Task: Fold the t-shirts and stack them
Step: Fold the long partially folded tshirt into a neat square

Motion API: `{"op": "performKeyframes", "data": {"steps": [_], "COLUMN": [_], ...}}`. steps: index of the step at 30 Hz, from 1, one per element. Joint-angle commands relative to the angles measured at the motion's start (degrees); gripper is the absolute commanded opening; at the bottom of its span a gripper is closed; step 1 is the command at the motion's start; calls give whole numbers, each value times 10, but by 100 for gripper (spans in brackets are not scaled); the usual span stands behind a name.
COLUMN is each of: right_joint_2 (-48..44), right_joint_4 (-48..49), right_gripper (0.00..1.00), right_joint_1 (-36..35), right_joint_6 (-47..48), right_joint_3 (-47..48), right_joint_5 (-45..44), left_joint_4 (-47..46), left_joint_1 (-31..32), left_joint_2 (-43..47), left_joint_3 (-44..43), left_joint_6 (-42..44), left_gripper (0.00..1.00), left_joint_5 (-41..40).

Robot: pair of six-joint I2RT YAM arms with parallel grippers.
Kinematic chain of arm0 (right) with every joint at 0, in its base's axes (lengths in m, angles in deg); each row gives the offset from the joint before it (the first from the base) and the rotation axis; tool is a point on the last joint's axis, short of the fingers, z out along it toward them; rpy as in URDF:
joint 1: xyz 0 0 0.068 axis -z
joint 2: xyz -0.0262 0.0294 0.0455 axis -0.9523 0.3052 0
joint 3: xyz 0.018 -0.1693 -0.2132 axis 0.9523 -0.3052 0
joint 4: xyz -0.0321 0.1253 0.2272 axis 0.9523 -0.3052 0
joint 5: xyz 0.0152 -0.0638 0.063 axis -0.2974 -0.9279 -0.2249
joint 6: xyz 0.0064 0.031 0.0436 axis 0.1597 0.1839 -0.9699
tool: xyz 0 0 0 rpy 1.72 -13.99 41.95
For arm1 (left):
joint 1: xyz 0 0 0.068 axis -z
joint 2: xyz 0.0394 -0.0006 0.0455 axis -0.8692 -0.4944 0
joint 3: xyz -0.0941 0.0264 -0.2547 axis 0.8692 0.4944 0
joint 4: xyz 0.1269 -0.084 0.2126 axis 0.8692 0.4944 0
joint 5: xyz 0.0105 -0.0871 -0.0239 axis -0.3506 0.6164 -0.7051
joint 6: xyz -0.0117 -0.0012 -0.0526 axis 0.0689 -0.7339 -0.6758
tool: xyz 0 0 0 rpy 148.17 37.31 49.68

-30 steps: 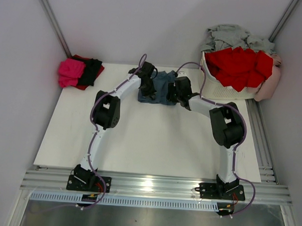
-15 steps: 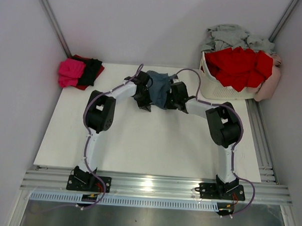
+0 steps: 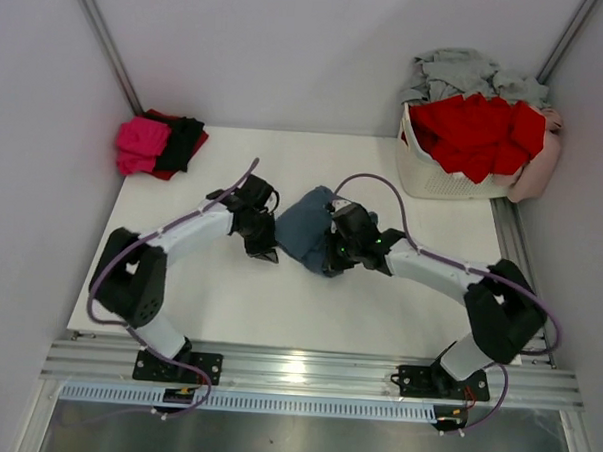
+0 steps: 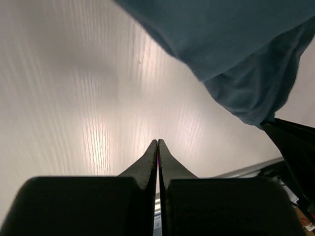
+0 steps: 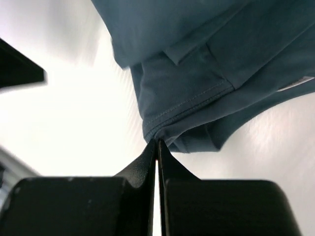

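One blue shirt point(image 3: 301, 231) mid white table point(image 3: 278, 305), grey walls point(image 3: 289, 55) around; right claw point(image 5: 157, 142) pinches its hem (tight), left claw point(image 4: 157, 142) pressed together beside it.

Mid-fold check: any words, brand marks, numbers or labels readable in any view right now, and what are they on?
No readable text in any view.
The pale label strip on the blue-grey t-shirt, seen in the right wrist view, shows only as an edge-on sliver, and no print can be read on it.

Soft matt slate-blue cloth t-shirt point(image 3: 303, 231), smooth white table point(image 3: 278, 295), smooth black plastic fingers point(image 4: 146, 166).
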Motion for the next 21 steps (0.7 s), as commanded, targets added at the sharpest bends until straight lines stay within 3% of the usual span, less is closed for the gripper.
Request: {"op": "performKeyframes", "data": {"steps": [1, 3, 4, 5, 6, 8, 11, 13, 14, 15, 19, 21], "right_joint_2": [-89, -129, -139, -148, -162, -173, -164, -153, -149, -144, -115, -106], "right_joint_4": [-87, -129, -153, -161, -166, -157, -144, -121, -106, -89, 52, 103], "right_gripper": [0, 8, 20, 41, 53, 68, 64, 53, 35, 29, 20, 15], "right_joint_1": [-13, -23, -26, -28, -35, -36, -35, -34, -35, -34, -14, 2], "right_joint_6": [-24, -31, -32, -33, -31, -17, 5, -2, -15, -23, -86, -126], "right_joint_3": [-27, -31, -29, -27, -23, -18, 9, 20, 21, 7, -47, -69], "right_joint_5": [7, -2, -14, -30, -79, -114, -144, -143, -137, -127, -66, -8], "left_joint_4": [9, 20, 29, 32, 36, 37, 44, 48, 53, 55, 63, 65], "left_joint_1": [0, 1, 1, 1, -1, -1, 0, 0, 0, -1, -1, -2], "left_joint_2": [110, 159, 172, 185, 203, 215, 216, 209, 207, 207, 209, 216], "left_joint_3": [16, 16, 15, 15, 14, 9, -4, -9, -16, -17, -22, -21], "left_joint_6": [22, 24, 26, 26, 25, 20, 16, 16, 17, 18, 25, 28], "left_gripper": [1, 1, 1, 2, 9, 17, 33, 34, 32, 30, 32, 42], "left_joint_5": [-22, -42, -48, -57, -75, -86, -92, -91, -96, -100, -116, -117]}}
